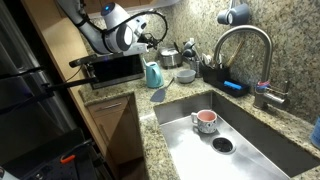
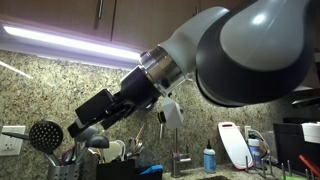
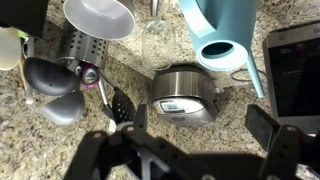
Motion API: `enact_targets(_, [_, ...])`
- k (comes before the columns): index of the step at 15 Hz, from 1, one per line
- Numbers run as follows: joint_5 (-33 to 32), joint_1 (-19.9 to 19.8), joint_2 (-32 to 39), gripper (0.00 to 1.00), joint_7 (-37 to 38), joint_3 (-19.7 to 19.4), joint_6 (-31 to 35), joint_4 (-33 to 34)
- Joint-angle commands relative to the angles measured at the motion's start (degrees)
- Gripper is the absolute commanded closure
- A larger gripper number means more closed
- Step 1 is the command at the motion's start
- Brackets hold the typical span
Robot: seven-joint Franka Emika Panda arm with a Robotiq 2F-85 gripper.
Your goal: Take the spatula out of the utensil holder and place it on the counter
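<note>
The utensil holder [image 3: 82, 47] is a perforated cylinder at the upper left of the wrist view. It holds a dark grey round-headed ladle [image 3: 98, 15], grey spoons [image 3: 47, 80] and a black slotted turner [image 3: 121, 105]. A pale utensil [image 3: 8, 46] at the left edge may be the spatula; I cannot tell. The holder also shows in both exterior views [image 1: 187, 72] [image 2: 65, 172]. My gripper [image 3: 200, 128] is open and empty in front of the granite backsplash, to the right of the holder. In an exterior view it [image 2: 85, 130] hangs just above the utensil heads.
A shiny steel pot [image 3: 185, 92] lies just beyond the jaws, with a teal jug [image 3: 225, 35] behind it and a dark appliance [image 3: 295, 65] at the right. The steel sink [image 1: 250, 140] holds a mug [image 1: 204, 120]. A faucet [image 1: 245, 40] and a black caddy [image 1: 215, 72] stand behind it.
</note>
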Motion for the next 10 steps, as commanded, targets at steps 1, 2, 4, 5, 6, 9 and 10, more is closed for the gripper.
enact_targets(1, [-0.08, -0.26, 0.21, 0.0, -0.02, 0.31, -0.16, 0.1])
enact_targets(2, [-0.08, -0.28, 0.33, 0.0, -0.02, 0.31, -0.16, 0.2])
enact_targets(4, [-0.08, -0.36, 0.34, 0.0, -0.02, 0.3, -0.16, 0.34])
enact_targets(5, [-0.08, -0.37, 0.34, 0.0, -0.01, 0.3, -0.16, 0.39])
enact_targets(6, [-0.08, -0.36, 0.34, 0.0, -0.01, 0.29, -0.16, 0.44])
enact_targets(9, [-0.08, -0.36, 0.34, 0.0, -0.01, 0.29, -0.15, 0.48])
enact_targets(10, [-0.08, -0.36, 0.34, 0.0, -0.01, 0.29, -0.15, 0.49])
